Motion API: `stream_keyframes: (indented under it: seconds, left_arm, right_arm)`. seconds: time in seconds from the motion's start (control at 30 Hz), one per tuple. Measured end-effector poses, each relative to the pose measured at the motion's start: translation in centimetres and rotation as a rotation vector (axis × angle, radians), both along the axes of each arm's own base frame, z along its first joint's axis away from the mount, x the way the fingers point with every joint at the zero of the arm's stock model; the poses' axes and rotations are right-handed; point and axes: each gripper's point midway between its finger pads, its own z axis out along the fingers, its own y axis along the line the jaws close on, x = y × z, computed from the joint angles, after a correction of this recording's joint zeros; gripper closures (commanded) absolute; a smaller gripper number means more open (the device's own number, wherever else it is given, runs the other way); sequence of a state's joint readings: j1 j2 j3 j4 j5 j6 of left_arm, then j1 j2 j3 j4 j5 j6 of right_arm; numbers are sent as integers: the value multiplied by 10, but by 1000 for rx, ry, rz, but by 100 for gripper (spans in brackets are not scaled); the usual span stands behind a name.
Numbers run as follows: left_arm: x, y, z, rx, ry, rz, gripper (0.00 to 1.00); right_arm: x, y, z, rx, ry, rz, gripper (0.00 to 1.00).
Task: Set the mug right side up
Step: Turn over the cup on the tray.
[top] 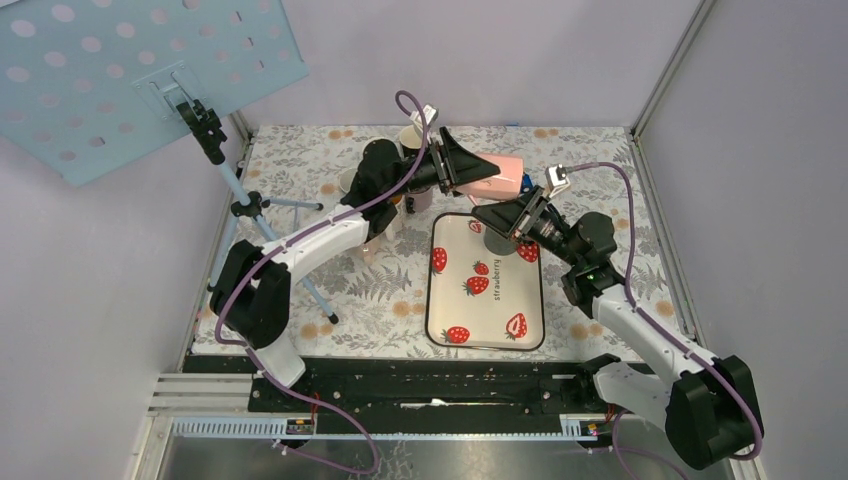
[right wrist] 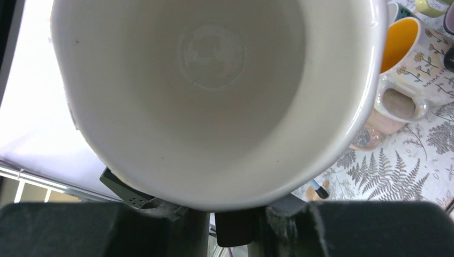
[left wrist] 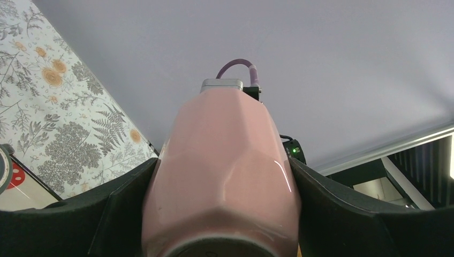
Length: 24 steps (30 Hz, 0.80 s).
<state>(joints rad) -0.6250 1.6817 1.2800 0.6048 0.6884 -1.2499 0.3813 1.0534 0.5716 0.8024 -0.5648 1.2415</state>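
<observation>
The pink faceted mug is held on its side in the air above the far end of the strawberry tray. My left gripper is shut on its body, one finger on each side, as the left wrist view shows; there the mug fills the centre, base toward the camera. My right gripper is just below the mug's mouth end. In the right wrist view the mug's white inside faces the camera, and the gripper has its fingers close together round a dark piece under the rim, apparently the handle.
Other mugs stand at the back left of the floral mat, one with a yellow inside. A tripod carrying a blue perforated board stands at the left. A grey round patch lies on the tray's far end.
</observation>
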Motion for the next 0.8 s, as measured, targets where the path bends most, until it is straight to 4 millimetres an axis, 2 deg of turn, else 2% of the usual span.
stream_keyframes:
  seconds: [0.13,0.33,0.4,0.5,0.8]
  left_arm:
    - [-2,1,-3,-17,8,-5,68]
    - [-9,1,4,-55,-17,-22,22]
    - [-10,0,6,-61,-23,-27,13]
    - [-10,0,6,-61,-38,-24,2]
    - [-6,-3,-9,-4,-44,-2,1]
  right_arm:
    - [-2,-1,-3,-44,10,-5,100]
    - [-7,-4,1,-110,-16,-16,100]
    - [-8,-5,2,-123,-21,-19,100]
    - [-9,-6,2,-155,-31,-26,100]
    - [-5,-10,-12,-257,-2,-55,100]
